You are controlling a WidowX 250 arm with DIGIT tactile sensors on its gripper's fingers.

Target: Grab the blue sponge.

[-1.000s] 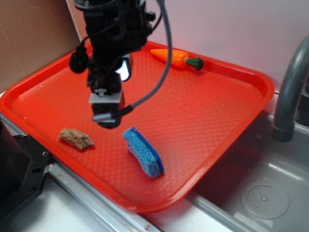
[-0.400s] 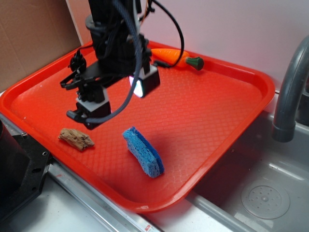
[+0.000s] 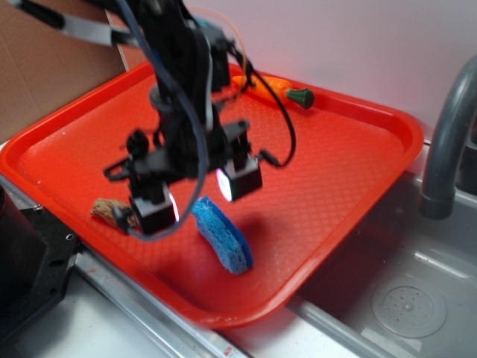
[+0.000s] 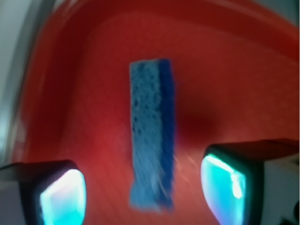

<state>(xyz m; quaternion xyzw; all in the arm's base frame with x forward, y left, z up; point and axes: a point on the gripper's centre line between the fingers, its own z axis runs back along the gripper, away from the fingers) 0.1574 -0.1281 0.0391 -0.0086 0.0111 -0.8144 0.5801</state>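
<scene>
The blue sponge (image 3: pixel 222 237) lies on its long edge near the front of the red tray (image 3: pixel 350 171). In the wrist view the blue sponge (image 4: pixel 152 136) runs lengthwise between the two fingers, with its darker layer on the right. My gripper (image 3: pixel 195 195) is open and empty, hovering just above the sponge's far end. One finger (image 3: pixel 153 209) is to its left and the other finger (image 3: pixel 240 179) to its right. The lit pads (image 4: pixel 63 197) stand wide apart, clear of the sponge.
A brown rough chunk (image 3: pixel 106 210) lies at the tray's front left, partly hidden by the gripper. A toy carrot (image 3: pixel 287 91) lies at the back rim. A grey faucet (image 3: pixel 447 142) and a sink (image 3: pixel 406 302) are to the right.
The gripper has come straight down to just above the sponge, turned so the fingers straddle it. The sponge has not moved.
</scene>
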